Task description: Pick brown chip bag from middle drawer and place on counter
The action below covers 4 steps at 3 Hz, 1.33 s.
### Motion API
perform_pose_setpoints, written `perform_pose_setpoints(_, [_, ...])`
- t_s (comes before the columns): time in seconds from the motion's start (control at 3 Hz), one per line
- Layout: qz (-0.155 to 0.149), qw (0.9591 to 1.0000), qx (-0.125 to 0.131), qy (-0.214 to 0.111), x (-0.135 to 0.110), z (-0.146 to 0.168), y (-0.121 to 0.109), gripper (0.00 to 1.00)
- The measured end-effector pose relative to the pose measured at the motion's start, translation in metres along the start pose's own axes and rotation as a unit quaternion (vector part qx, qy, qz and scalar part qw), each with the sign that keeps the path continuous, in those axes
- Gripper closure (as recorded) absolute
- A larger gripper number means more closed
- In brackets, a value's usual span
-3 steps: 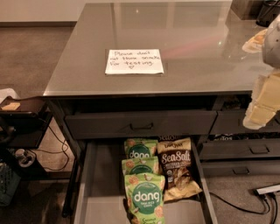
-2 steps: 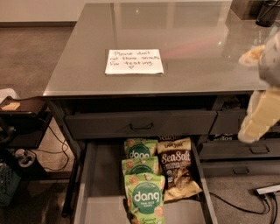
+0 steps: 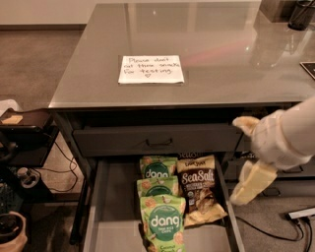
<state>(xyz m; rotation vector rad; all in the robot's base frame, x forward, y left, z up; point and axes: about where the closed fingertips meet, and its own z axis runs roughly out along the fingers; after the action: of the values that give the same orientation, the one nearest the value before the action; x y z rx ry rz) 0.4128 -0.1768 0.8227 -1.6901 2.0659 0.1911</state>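
Note:
The brown chip bag point(image 3: 199, 189) lies flat at the right side of the open middle drawer point(image 3: 113, 216), its "Sea Salt" lettering facing up. Three green "dang" bags point(image 3: 161, 219) lie just left of it, overlapping in a row. The counter point(image 3: 206, 34) is the glossy grey top above. My gripper point(image 3: 247, 152), on a white arm coming in from the right, hangs open and empty in front of the drawer unit. It is just right of the drawer's right rail, above and to the right of the brown bag, not touching it.
A white handwritten note point(image 3: 151, 69) lies on the counter. The top drawer front with a handle point(image 3: 158, 141) is closed. A dark side cart point(image 3: 24, 123) and cables stand at the left, a power strip point(image 3: 301, 213) lies on the floor at the right, and dark objects point(image 3: 299, 12) sit at the counter's far right corner.
My gripper has come down and to the left, from beside the counter's right edge to the level of the drawers, closer to the brown bag. The bags have not moved.

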Motion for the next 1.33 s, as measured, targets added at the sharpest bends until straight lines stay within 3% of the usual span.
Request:
perform_pose_setpoints(0.33, [0.012, 0.9986, -0.029, -0.043, 0.016, 0.082, 0.010, 0.00])
perform_pose_setpoints(1.0, [-0.004, 0.9993, -0.023, -0.030, 0.018, 0.089, 0.010, 0.00])
perform_pose_setpoints(1.33, [-0.042, 0.9990, -0.005, -0.010, 0.043, 0.124, -0.001, 0.00])
